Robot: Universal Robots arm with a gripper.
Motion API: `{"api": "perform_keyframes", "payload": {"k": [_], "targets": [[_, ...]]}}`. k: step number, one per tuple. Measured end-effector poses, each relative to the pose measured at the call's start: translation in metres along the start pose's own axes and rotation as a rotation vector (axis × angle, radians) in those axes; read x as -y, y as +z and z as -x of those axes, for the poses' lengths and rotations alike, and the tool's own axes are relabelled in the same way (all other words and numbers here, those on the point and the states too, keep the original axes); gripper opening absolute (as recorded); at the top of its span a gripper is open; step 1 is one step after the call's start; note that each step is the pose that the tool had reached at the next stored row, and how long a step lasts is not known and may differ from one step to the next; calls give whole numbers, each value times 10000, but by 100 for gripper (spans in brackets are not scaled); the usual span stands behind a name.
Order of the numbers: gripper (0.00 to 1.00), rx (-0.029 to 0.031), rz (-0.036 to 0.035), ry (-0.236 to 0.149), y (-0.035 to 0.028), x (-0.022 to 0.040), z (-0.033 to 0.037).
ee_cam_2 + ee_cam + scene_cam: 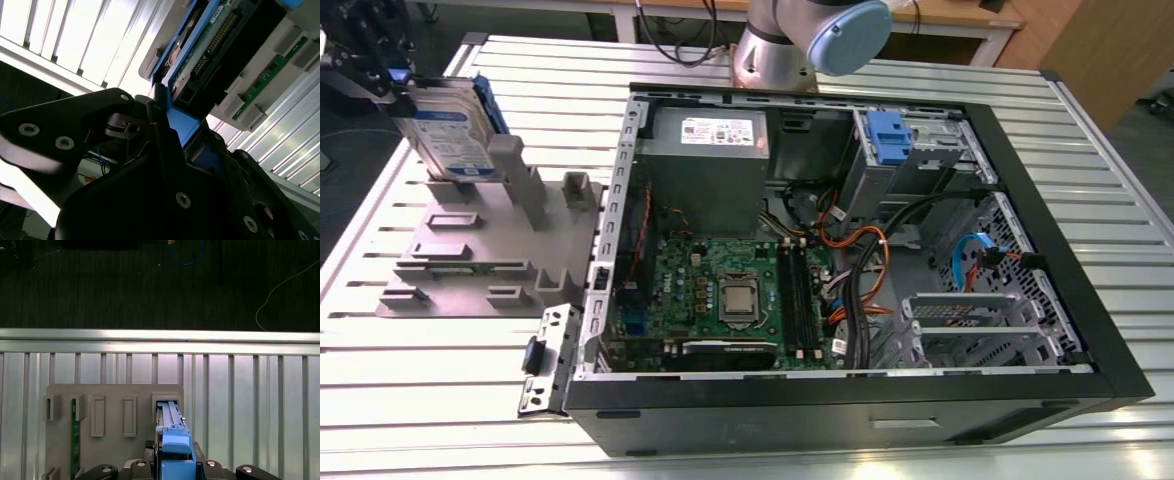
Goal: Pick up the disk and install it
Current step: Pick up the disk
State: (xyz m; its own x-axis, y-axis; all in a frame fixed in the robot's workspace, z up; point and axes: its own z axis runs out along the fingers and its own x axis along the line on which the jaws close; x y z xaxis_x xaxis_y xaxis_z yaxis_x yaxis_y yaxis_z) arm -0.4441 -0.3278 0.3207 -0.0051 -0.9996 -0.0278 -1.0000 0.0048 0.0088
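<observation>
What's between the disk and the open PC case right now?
In the exterior view: the grey holder's upright posts and a strip of slatted table, between disk and case.

disk [447,135] upright at holder [467,255], case [787,415] beside

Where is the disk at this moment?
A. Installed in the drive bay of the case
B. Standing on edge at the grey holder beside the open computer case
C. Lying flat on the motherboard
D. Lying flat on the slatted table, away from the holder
B: the disk stands on edge at the grey holder, to the exterior view's left of the computer case, with the gripper at its blue rail.
</observation>
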Motion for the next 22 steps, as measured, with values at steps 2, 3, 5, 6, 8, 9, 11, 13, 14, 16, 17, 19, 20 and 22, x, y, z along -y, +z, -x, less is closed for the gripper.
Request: {"api": "perform_keyframes", "payload": {"k": [2, 3, 5, 6, 8, 9, 11, 13, 14, 16, 17, 19, 20, 22], "targets": [[36, 0, 0, 0, -4, 0, 0], [36, 0, 0, 0, -5, 0, 0], [36, 0, 0, 1, -8, 0, 0], [36, 0, 0, 0, -10, 0, 0], [36, 0, 0, 0, -13, 0, 0], [36, 0, 0, 0, -28, 0, 1], [36, 0, 0, 0, -46, 0, 1], [36, 0, 0, 0, -49, -1, 1], [36, 0, 0, 0, -51, 0, 1], [36, 0, 0, 0, -54, 0, 2], [36, 0, 0, 0, -56, -1, 2], [36, 0, 0, 0, -59, 0, 2], [36, 0, 1, 0, -62, -1, 2], [36, 0, 0, 0, -100, -1, 3]]}}
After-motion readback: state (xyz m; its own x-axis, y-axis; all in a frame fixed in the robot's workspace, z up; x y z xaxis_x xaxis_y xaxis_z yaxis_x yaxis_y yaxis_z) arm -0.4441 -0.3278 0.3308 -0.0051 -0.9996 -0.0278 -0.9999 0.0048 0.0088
